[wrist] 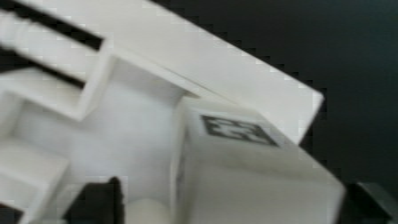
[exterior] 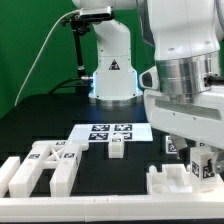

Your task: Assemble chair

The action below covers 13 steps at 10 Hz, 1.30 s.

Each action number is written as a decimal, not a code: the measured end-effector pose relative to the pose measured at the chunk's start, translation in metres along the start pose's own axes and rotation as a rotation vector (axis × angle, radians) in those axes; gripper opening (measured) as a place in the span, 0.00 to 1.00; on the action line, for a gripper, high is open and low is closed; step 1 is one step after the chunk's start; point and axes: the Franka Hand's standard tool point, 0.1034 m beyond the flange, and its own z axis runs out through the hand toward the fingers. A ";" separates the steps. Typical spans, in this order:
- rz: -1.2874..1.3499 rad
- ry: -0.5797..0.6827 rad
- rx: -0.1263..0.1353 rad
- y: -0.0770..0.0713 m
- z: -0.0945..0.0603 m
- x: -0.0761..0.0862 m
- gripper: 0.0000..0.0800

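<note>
- The claw hangs low over a white chair part standing in the white corner tray. The part sits directly beneath the claw.
- The claw is open and holds nothing. In the wrist view its two dark fingers stand wide apart. One is clear of the part's edge, with the white tray showing between them. Whether the other touches the plastic I cannot tell.
- The step in hand looks like getting hold of this part, so line up first. A solid wall of the part should sit midway between the fingers, not a slot or an open corner.
- The square tag lies just ahead of the claw, between the finger lines. It is a handy mark for checking that the claw is square to the edge.
- The plastic is glossy and probably slippery. Close on flat, parallel faces and go down far enough that the fingers bear on the wall, not just its top lip.
- Lift straight up before any sideways move, or a tilted grip could twist the part.
- The other chair parts lie well away from the claw, toward the exterior view's left. A small cube sits between them and the claw, just beside the marker board. Any carry that way should pass above both.
</note>
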 end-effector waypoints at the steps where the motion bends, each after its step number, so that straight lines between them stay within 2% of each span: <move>1: -0.188 -0.033 -0.020 0.004 0.001 0.000 0.77; 2: -0.362 -0.077 -0.036 0.005 -0.001 0.000 0.80; 3: -0.419 -0.048 -0.012 -0.001 -0.006 0.000 0.81; 7: -0.866 -0.029 -0.022 0.000 -0.004 -0.001 0.81; 9: -0.828 -0.028 -0.024 0.001 -0.004 0.001 0.81; 10: -0.810 -0.029 -0.023 0.001 -0.004 0.001 0.68; 11: -0.745 -0.028 -0.024 0.001 -0.004 0.000 0.68; 12: -0.670 -0.028 -0.023 0.001 -0.004 0.000 0.46; 13: -0.605 -0.027 -0.024 0.001 -0.004 0.000 0.36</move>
